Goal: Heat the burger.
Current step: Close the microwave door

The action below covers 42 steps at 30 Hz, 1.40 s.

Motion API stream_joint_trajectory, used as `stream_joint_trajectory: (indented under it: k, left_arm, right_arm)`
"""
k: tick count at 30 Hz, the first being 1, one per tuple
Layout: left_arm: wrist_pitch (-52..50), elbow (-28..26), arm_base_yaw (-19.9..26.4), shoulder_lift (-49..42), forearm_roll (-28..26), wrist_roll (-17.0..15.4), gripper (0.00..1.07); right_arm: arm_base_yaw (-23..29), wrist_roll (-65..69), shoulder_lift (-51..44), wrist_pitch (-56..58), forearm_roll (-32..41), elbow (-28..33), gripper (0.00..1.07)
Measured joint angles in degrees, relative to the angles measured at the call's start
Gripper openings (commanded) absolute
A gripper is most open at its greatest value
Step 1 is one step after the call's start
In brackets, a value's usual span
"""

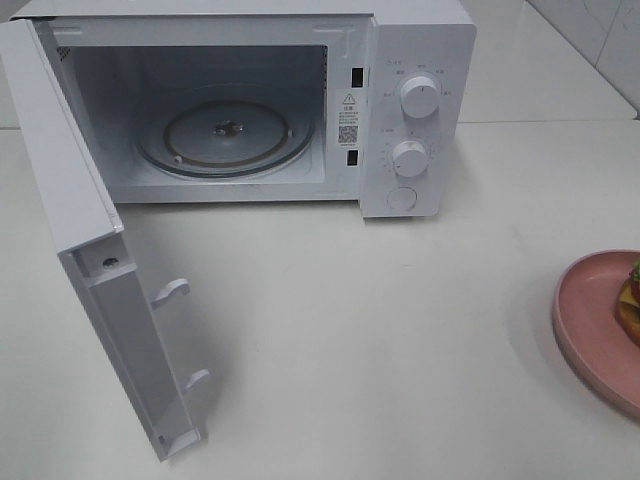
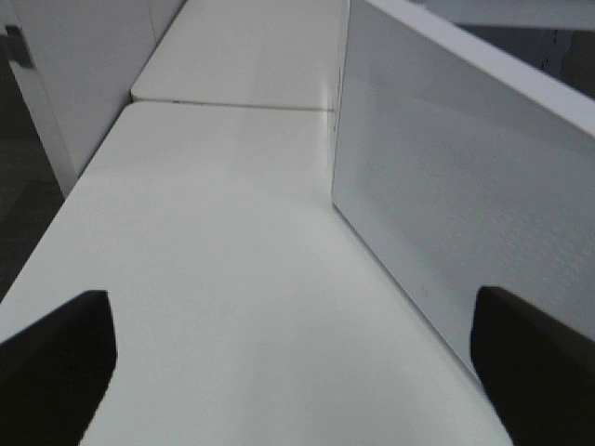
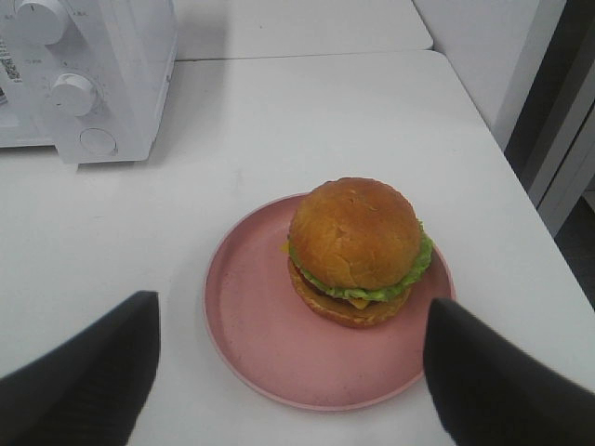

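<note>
The burger, with a golden-brown bun, green lettuce and cheese, sits on a round pink plate. In the exterior high view only its edge shows on the plate at the right border. My right gripper is open, with its dark fingers on both sides of the plate's near part, apart from the burger. My left gripper is open and empty over the table, next to the outer face of the microwave door. Neither gripper shows in the exterior high view.
The white microwave stands at the back with its door swung wide open to the left. Its glass turntable is bare. Two knobs and a button are on its right panel. The white table ends near the plate.
</note>
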Motion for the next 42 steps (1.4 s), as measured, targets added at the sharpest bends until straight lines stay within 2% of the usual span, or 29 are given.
stream_joint_trajectory:
  k: [1,2,3,4,5,8,10,11,13,20,24,30,34,42]
  left_arm:
    - [-0.92,0.0,0.0,0.57,0.0,-0.06,0.8]
    - [-2.52,0.0,0.0,2.06,0.0,-0.11,0.69]
    - [-2.52,0.0,0.0,2.06,0.0,-0.11,0.69]
    - [-3.27,0.0,0.0,2.81,0.0,-0.11,0.62]
    - [-5.04,0.0,0.0,4.87,0.0,-0.29,0.51]
    - [-7.1,0.0,0.0,7.05,0.0,-0.29,0.45]
    - [-10.6,0.0,0.0,10.31,0.0,-0.29,0.2]
    - [-10.6,0.0,0.0,10.31,0.0,-0.29,0.2]
    - [-13.87,0.06,0.0,13.87,-0.06,-0.29,0.0]
    - [-23.49,3.09,0.0,19.54,-0.06,-0.29,0.0]
    - [-35.7,8.14,0.0,22.75,-0.11,-0.29,0.0]
    - [-46.24,13.52,0.0,25.84,-0.11,-0.29,0.0]
    - [-56.78,18.22,0.0,29.16,-0.11,-0.29,0.0]
    - [-68.53,20.51,0.0,34.49,-0.11,-0.8,0.0]
  right_arm:
    - [0.0,0.0,0.0,0.0,0.0,0.0,0.76]
    - [0.0,0.0,0.0,0.0,0.0,0.0,0.76]
    - [0.0,0.0,0.0,0.0,0.0,0.0,0.76]
    - [0.0,0.0,0.0,0.0,0.0,0.0,0.76]
    - [0.0,0.0,0.0,0.0,0.0,0.0,0.76]
    - [0.0,0.0,0.0,0.0,0.0,0.0,0.76]
    - [0.0,0.0,0.0,0.0,0.0,0.0,0.76]
    - [0.0,0.0,0.0,0.0,0.0,0.0,0.76]
    - [0.0,0.0,0.0,0.0,0.0,0.0,0.76]
    - [0.0,0.0,0.0,0.0,0.0,0.0,0.76]
    - [0.0,0.0,0.0,0.0,0.0,0.0,0.76]
    - [0.0,0.0,0.0,0.0,0.0,0.0,0.76]
    - [0.0,0.0,0.0,0.0,0.0,0.0,0.76]
    - [0.0,0.0,0.0,0.0,0.0,0.0,0.76]
